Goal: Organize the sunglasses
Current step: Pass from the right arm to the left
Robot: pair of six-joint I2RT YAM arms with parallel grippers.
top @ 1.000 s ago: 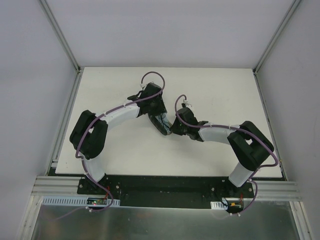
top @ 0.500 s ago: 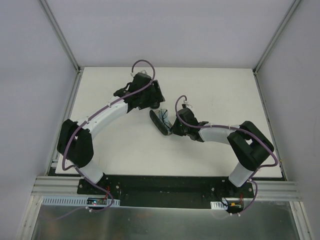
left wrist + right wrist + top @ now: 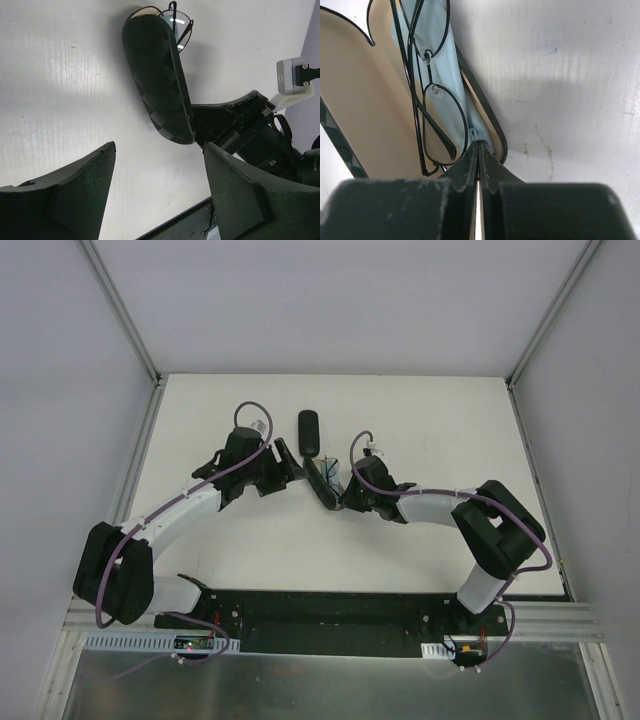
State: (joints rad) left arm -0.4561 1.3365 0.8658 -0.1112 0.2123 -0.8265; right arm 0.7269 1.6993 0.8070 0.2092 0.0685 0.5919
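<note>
Currently your wire-framed sunglasses (image 3: 432,100) lie folded inside the open case (image 3: 360,100), resting on the light-blue cloth (image 3: 440,50) against the tan lining, just ahead of your right gripper (image 3: 479,150). That gripper is pressed fully closed, its tips meeting at the near end of the case where a corner of the cloth runs up to them; you cannot tell whether they pinch the rim, the cloth or neither. From above, you see the case lying at a slant in the middle of the table (image 3: 450,420), with the right gripper (image 3: 343,502) at its near end and your left gripper (image 3: 292,462) just beside its left flank. Your left gripper (image 3: 157,147) stands with its jaws spread wide and nothing between them, apart from the case. Between it and the glasses rises the upright lid, whose black quilted back fills your left wrist view, so only a sliver of lens and frame (image 3: 177,25) shows past its far edge. A closed case (image 3: 309,430) lies just beyond the open one, toward the far side of the table
</note>
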